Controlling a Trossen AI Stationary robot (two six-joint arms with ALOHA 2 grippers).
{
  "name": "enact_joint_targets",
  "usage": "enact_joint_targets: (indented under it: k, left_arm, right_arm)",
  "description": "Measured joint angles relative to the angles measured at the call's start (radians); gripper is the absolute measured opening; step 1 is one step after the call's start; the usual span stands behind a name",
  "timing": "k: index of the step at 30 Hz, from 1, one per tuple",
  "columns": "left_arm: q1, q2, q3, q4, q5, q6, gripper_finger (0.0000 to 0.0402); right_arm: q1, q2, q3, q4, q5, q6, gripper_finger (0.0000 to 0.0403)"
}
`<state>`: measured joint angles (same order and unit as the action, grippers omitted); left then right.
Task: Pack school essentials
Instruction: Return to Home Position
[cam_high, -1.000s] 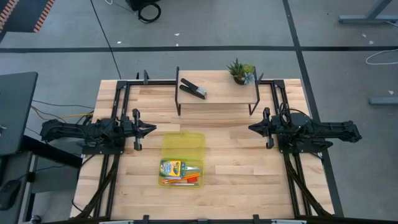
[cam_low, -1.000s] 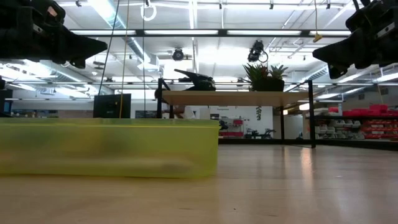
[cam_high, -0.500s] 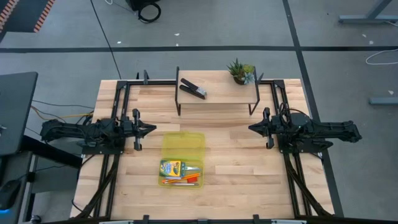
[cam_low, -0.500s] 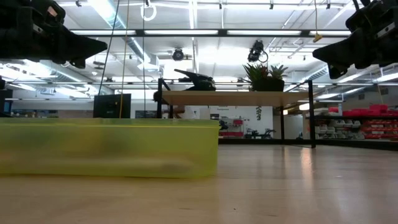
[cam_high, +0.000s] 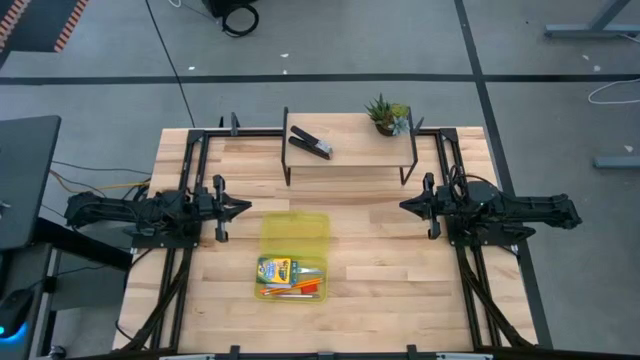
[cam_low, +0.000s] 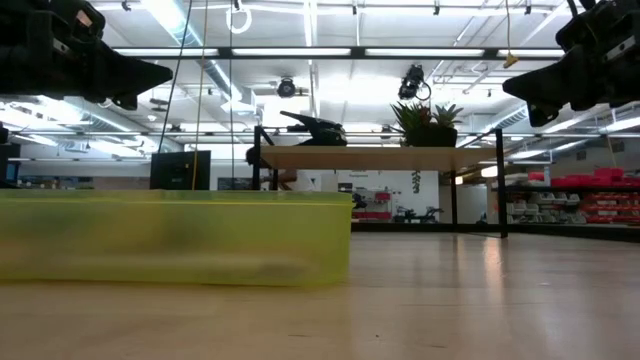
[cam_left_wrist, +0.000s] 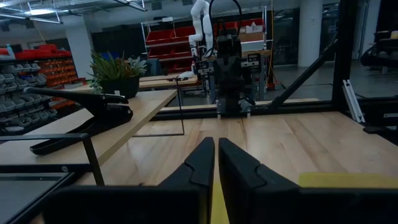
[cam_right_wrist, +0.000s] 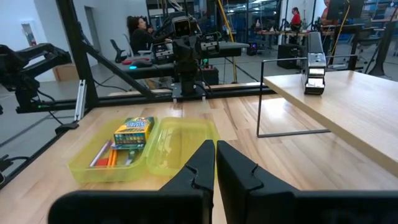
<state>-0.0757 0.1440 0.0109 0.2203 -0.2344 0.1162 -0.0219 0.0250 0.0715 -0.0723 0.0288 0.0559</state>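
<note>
An open yellow see-through case (cam_high: 293, 255) lies on the wooden table's middle. Its near half holds the green-yellow crayon box (cam_high: 274, 268), orange pencils (cam_high: 288, 291) and a small red block (cam_high: 311, 288); its far half (cam_high: 296, 229) shows nothing inside. The right wrist view shows the crayon box (cam_right_wrist: 132, 130) and pencils (cam_right_wrist: 106, 155) too. My left gripper (cam_high: 243, 207) hovers shut and level at the table's left, above the surface, pointing right. At the table's right, my right gripper (cam_high: 405, 206) hovers shut and level, pointing left. Neither is over the case.
At the table's far side stands a low wooden shelf (cam_high: 350, 150) on thin black legs, with a black stapler (cam_high: 310, 143) and a small potted plant (cam_high: 387, 114) on it. Black frame rails (cam_high: 190, 180) run along both sides. Bare wood lies right of the case.
</note>
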Motion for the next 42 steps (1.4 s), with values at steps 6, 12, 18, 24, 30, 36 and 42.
enact_joint_targets:
  k: [6, 12, 18, 24, 30, 36, 42]
  left_arm:
    - [0.0, 0.0, 0.0, 0.0, 0.0, 0.001, 0.0033]
    - [0.0, 0.0, 0.0, 0.0, 0.0, 0.0, 0.004]
    - [0.0, 0.0, 0.0, 0.0, 0.0, 0.001, 0.0034]
    - [0.0, 0.0, 0.0, 0.0, 0.0, 0.0, 0.0028]
    - [0.0, 0.0, 0.0, 0.0, 0.0, 0.0, 0.0036]
    - [0.0, 0.0, 0.0, 0.0, 0.0, 0.0, 0.0038]
    - [0.0, 0.0, 0.0, 0.0, 0.0, 0.0, 0.0028]
  right_arm:
    - [0.0, 0.0, 0.0, 0.0, 0.0, 0.0, 0.0023]
    - [0.0, 0.0, 0.0, 0.0, 0.0, 0.0, 0.0023]
    - [0.0, 0.0, 0.0, 0.0, 0.0, 0.0, 0.0023]
    - [0.0, 0.0, 0.0, 0.0, 0.0, 0.0, 0.0023]
    - [0.0, 0.0, 0.0, 0.0, 0.0, 0.0, 0.0023]
    - [0.0, 0.0, 0.0, 0.0, 0.0, 0.0, 0.0023]
    - [0.0, 0.0, 0.0, 0.0, 0.0, 0.0, 0.0023]
